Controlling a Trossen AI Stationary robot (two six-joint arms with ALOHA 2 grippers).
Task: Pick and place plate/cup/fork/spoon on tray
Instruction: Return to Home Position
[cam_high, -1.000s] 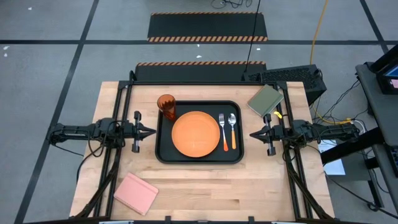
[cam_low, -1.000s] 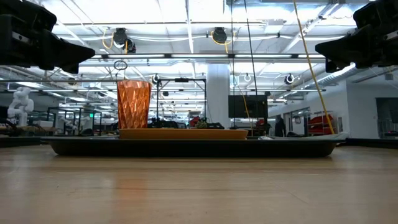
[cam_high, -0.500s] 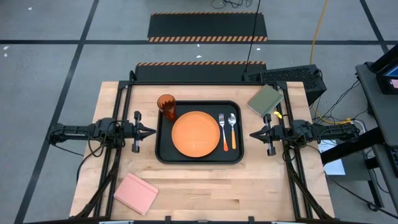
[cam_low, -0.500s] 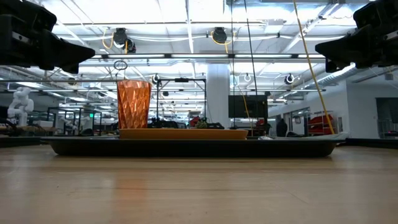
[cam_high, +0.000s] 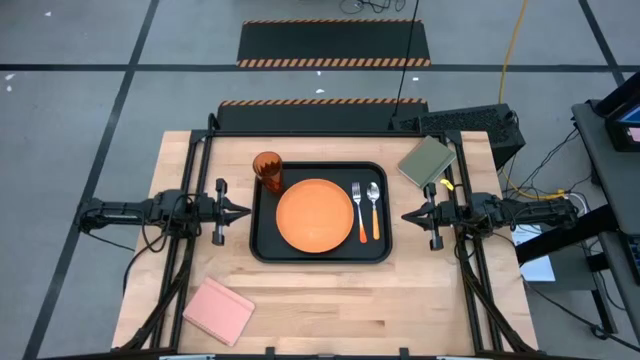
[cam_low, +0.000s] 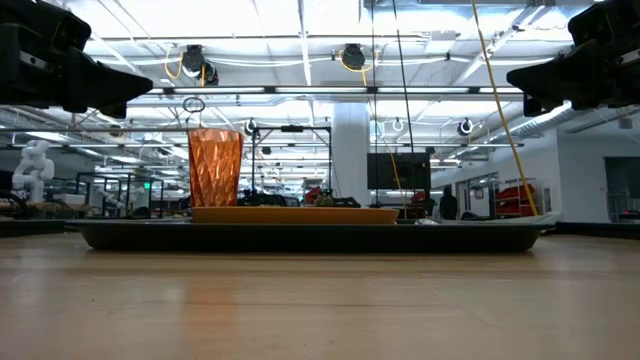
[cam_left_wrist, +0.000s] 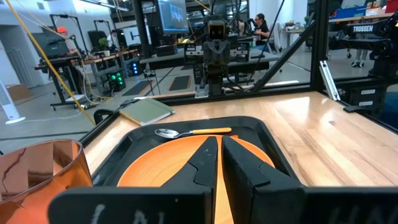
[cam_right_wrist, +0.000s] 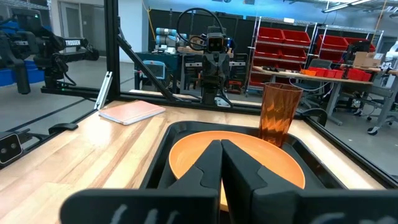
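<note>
**All four items seated on tray; both grippers closed and clear at the tray's sides**

The tray (cam_high: 320, 212) is seen centred on the wooden table (cam_high: 330, 300). The plate (cam_high: 315, 215) lies flat in the tray's middle. The cup (cam_high: 267, 170) stands upright in the tray's far left corner, just beside the plate's rim. The fork (cam_high: 359, 211) and spoon (cam_high: 374, 209) are laid side by side, parallel, in the strip between the plate and the tray's right rim, metal ends toward the far edge, the fork nearer the plate.

The left gripper (cam_high: 243, 212) is held just outside the tray's left rim, fingers together, nothing held, pointed at the plate. The right gripper (cam_high: 407, 216) is held just outside the right rim, fingers likewise pressed together and empty, with the spoon the nearest item. In the low view both are seen raised above the tray's level.

Bare table is noted along the near edge, except for a pink block (cam_high: 218, 310) at the near left. An olive-green block (cam_high: 427, 160) lies at the far right, near the right arm.
</note>
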